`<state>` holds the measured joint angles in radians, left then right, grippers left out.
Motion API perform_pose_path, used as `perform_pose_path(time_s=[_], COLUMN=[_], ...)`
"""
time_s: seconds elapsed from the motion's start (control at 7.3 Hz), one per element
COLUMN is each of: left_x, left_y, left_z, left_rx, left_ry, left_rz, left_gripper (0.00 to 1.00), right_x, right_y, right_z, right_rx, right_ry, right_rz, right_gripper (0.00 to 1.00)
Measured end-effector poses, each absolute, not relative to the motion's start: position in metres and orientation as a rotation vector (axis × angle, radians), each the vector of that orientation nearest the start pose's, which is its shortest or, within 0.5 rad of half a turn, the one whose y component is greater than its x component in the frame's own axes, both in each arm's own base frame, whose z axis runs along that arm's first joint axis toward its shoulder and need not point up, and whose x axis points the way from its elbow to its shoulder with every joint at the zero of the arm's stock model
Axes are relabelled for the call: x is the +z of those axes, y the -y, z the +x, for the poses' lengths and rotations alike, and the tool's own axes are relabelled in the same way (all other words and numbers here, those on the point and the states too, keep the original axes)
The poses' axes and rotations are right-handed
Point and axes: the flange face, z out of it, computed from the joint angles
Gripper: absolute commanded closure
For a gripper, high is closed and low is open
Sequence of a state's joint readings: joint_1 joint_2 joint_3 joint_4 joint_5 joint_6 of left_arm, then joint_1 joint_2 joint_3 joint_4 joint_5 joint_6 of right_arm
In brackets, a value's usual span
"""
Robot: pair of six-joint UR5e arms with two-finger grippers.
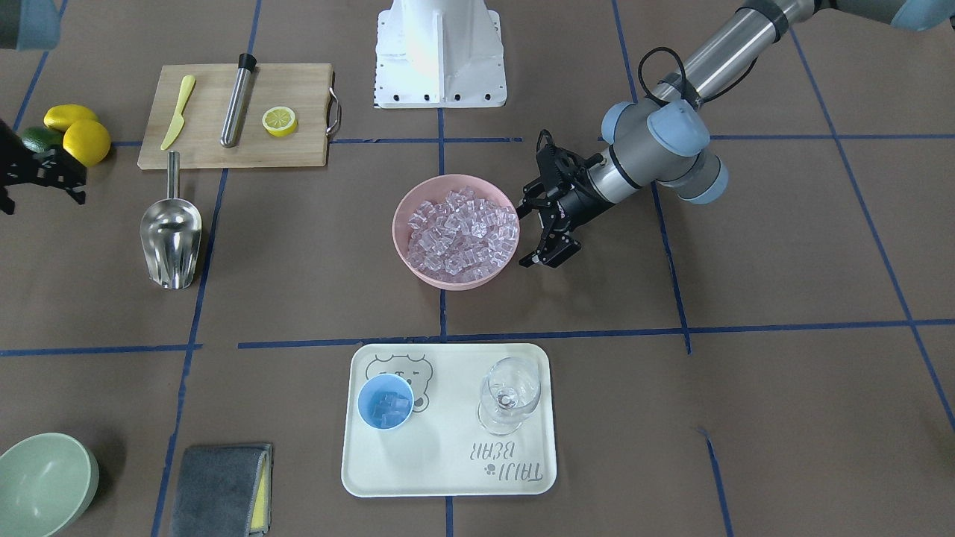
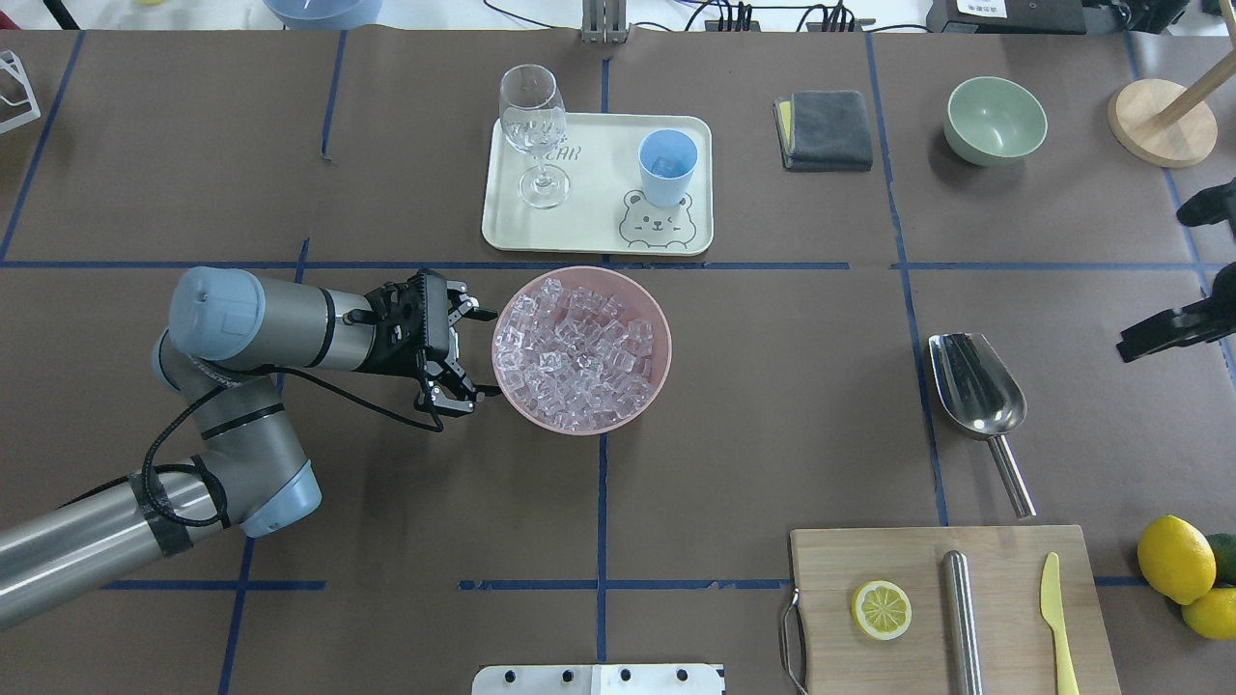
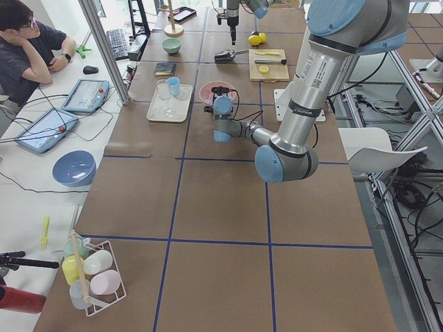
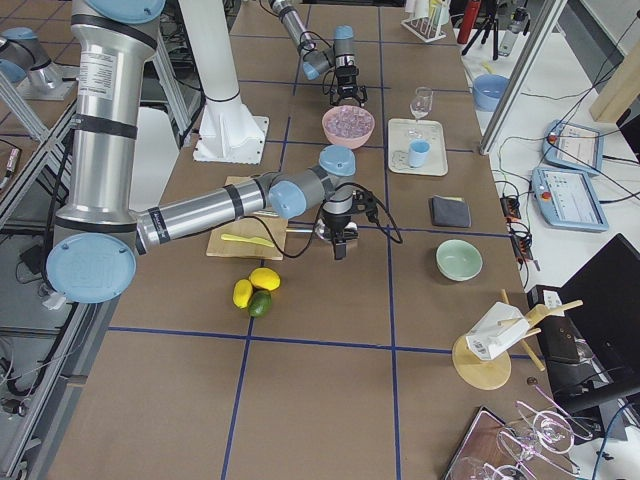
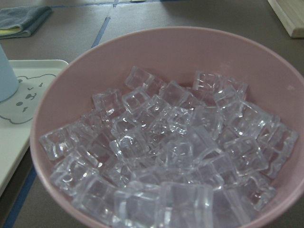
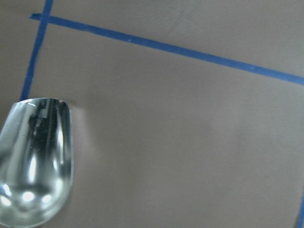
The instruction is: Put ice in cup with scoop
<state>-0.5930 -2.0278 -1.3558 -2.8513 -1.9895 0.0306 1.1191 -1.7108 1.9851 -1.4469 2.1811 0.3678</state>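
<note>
Left gripper [image 1: 531,237] stands open beside the round pink bowl [image 1: 418,272] of clear ice cubes [image 1: 459,231]; right gripper [image 4: 338,240] is open too; shiny steel scoop [image 1: 171,239] lies on the table [image 1: 298,261], light-blue plastic cup [image 1: 385,401] on the cream tray [image 1: 448,488]

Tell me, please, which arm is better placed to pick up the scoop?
Right: the scoop lies near the right hand; the left hand is far off beside the pink bowl.

Clear ice [image 1: 462,231], pink bowl [image 1: 455,282], light-blue cup [image 1: 363,409], cream bear-print tray [image 1: 448,462], silvery scoop [image 1: 171,242], seemingly dark-green lime [image 1: 36,136]
</note>
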Motion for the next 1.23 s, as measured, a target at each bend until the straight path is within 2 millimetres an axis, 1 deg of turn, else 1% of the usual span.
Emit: perform_pose_path(time_s=[0.14,0.27,0.41,0.55,0.68,0.82,0.96,1.23], left_x=[0.363,0.372,0.379,0.386,0.399,0.417,0.432,0.457], left_y=[0.455,0.465,0.477,0.492,0.513,0.536,0.559,0.603], left_z=[0.488,0.472,0.452,0.43,0.402,0.367,0.329,0.252], left_rx=[1.105,1.114,1.126,1.115,1.076,1.021,0.962,0.885], left_ry=[-1.034,-1.037,-1.052,-1.05,-1.018,-0.965,-0.907,-0.786], left_rz=[1.248,1.228,1.2,1.167,1.131,1.084,1.028,0.883], left_gripper=[0.0,0.0,0.0,0.0,0.0,0.0,0.0,0.0], right_x=[0.536,0.568,0.598,0.618,0.627,0.631,0.632,0.634], right_y=[0.44,0.444,0.44,0.432,0.425,0.421,0.42,0.419], right_z=[-0.077,-0.029,0.011,0.038,0.051,0.055,0.057,0.057], right_rx=[-0.226,-0.234,-0.214,-0.179,-0.158,-0.146,-0.14,-0.136], right_ry=[0.704,0.714,0.732,0.741,0.746,0.749,0.753,0.755], right_rz=[0.125,0.129,0.127,0.122,0.118,0.115,0.113,0.11], right_gripper=[0.0,0.0,0.0,0.0,0.0,0.0,0.0,0.0])
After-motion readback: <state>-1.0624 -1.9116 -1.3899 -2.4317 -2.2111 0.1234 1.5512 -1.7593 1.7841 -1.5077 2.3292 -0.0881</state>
